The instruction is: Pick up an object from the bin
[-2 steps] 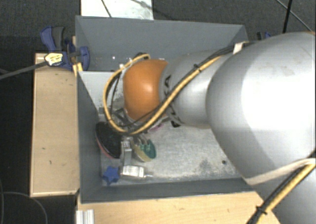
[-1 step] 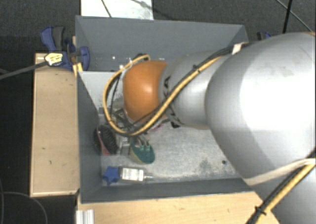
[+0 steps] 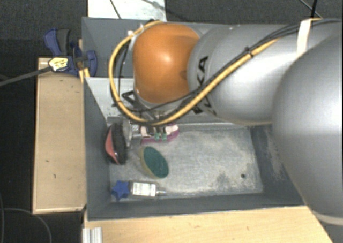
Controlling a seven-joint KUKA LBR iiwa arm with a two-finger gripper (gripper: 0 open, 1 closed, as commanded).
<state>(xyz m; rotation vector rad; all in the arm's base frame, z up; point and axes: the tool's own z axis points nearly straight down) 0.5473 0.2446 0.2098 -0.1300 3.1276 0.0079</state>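
My gripper (image 3: 137, 126) is low at the back left of the bin, mostly hidden under the orange wrist cover. Right beside it, to its right, lies a small pink and purple thing with green parts (image 3: 162, 134). A red and black oblong object (image 3: 114, 143) rests against the left wall, just left of the gripper. A dark green oval disc (image 3: 154, 162) lies a little in front of the gripper. Whether anything is in the gripper I cannot make out.
A small white tube with a blue cap (image 3: 134, 189) lies along the bin's front wall at the left. The arm spans the bin's back and right side. Bare grey floor shows in the middle and right of the bin.
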